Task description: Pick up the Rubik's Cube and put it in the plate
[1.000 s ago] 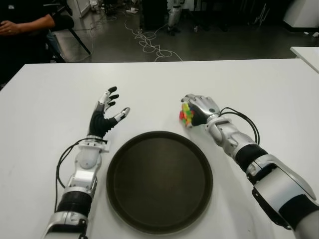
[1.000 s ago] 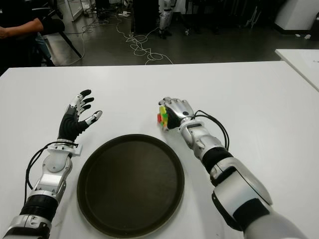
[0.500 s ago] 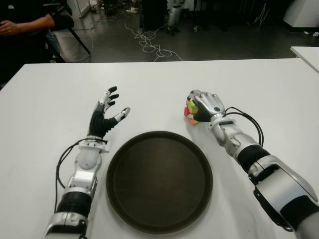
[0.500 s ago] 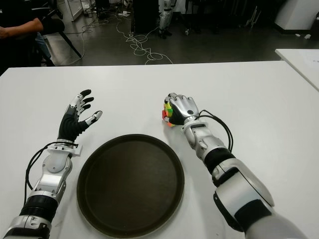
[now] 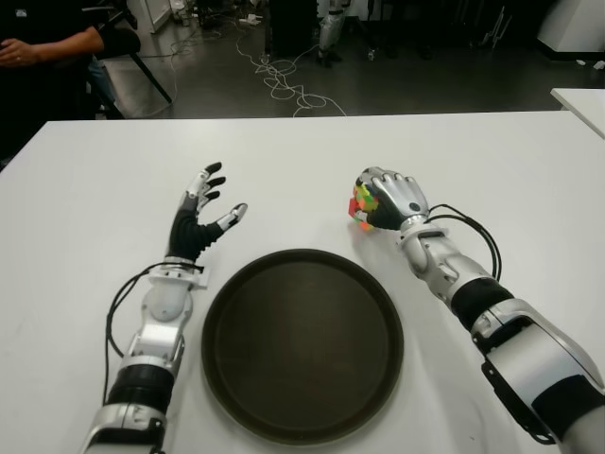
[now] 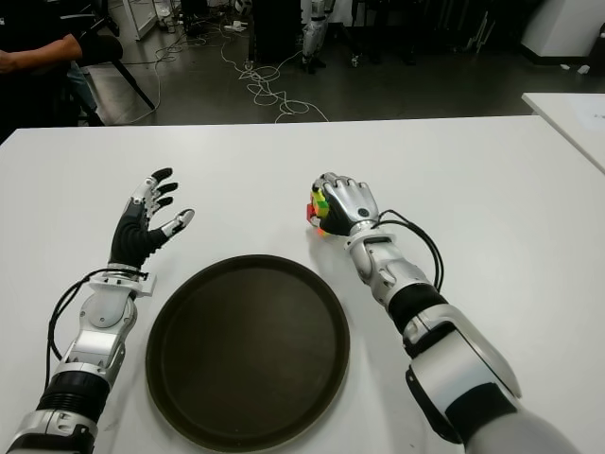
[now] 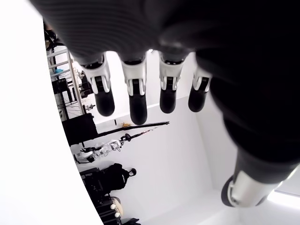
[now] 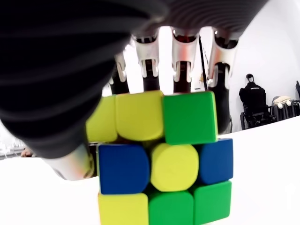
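A scrambled Rubik's Cube point(image 5: 363, 206) sits at the far right of the dark round plate point(image 5: 302, 342), just beyond its rim. My right hand point(image 5: 389, 198) covers the cube from above and from the right, fingers curled around it. In the right wrist view the cube point(image 8: 164, 159) fills the space under the palm, with the fingers point(image 8: 183, 56) wrapped over its far side. Whether it is off the table I cannot tell. My left hand point(image 5: 203, 216) shows to the left of the plate, fingers spread and holding nothing.
The white table point(image 5: 85, 199) carries only the plate and cube. Beyond its far edge lie floor cables point(image 5: 284, 80), and a seated person point(image 5: 43, 43) is at the far left. Another white table's corner point(image 5: 581, 99) shows at the right.
My right hand has shifted slightly farther from me and to the right with the cube, and has turned more over the top of it. The left hand has not moved.
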Robot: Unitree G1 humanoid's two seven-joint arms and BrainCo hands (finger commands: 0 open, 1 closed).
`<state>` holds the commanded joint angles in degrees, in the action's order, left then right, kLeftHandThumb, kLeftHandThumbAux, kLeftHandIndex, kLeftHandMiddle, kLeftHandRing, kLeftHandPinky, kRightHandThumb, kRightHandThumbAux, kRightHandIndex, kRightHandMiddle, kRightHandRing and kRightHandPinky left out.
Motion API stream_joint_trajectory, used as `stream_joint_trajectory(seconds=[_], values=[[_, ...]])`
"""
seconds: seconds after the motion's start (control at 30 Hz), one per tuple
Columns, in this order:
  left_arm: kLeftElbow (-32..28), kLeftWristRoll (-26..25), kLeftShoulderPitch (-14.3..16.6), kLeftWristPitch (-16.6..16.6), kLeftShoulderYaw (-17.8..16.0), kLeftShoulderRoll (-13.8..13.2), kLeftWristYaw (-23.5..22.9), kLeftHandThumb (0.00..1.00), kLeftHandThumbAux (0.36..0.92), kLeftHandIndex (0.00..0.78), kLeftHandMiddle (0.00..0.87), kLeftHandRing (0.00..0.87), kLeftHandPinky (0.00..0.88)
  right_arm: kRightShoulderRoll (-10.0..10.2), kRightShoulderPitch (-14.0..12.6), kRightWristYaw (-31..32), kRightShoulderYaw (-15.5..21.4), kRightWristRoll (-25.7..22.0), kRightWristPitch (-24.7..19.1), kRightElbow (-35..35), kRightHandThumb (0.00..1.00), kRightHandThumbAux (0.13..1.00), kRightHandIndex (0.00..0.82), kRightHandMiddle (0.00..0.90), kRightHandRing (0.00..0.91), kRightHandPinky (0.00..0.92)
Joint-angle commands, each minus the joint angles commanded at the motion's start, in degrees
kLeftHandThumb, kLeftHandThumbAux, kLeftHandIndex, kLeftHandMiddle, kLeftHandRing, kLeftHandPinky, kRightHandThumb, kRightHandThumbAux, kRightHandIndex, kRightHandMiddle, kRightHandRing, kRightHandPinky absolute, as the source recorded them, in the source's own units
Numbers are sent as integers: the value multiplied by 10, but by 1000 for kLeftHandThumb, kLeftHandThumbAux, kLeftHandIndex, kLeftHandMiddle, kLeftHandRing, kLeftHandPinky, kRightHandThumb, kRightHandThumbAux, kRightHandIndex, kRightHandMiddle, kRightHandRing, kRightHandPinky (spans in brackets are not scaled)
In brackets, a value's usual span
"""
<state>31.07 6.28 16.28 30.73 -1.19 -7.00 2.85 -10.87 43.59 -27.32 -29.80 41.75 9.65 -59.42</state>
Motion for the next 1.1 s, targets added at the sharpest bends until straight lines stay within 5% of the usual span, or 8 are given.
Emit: stream_joint_trajectory(seconds=[1.1], values=[[-6,-2,-2,-6,1,0,-3,148,697,90,97,102,121,-5,3,-25,8,0,34,-11,691,736,416,483,505,514]])
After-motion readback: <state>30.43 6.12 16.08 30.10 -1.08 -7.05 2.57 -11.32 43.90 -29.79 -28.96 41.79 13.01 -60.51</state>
